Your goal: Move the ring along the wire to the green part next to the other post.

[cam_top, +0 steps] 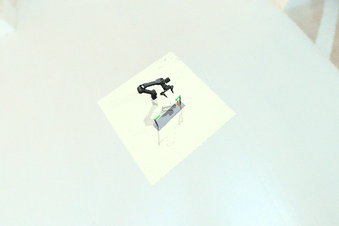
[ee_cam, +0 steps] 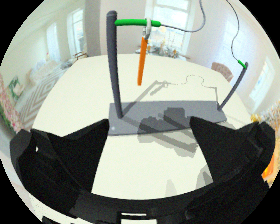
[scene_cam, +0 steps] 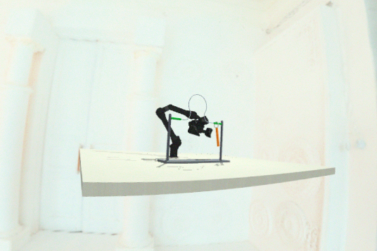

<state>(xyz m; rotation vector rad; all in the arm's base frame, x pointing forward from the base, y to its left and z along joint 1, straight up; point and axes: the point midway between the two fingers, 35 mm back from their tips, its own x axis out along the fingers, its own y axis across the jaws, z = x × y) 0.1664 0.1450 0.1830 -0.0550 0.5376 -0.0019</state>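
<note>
The ring hangs around the green part beside one post, close to that part's inner end in the wrist view. Its orange handle hangs down freely. My gripper is wide open and empty, back from the handle on the arm's side. The other green part is bare beside the far post.
The thin grey wire runs between the green parts and rises in a tall loop. In the exterior view the gripper overlaps part of the wire. A grey base plate joins the posts on the pale table.
</note>
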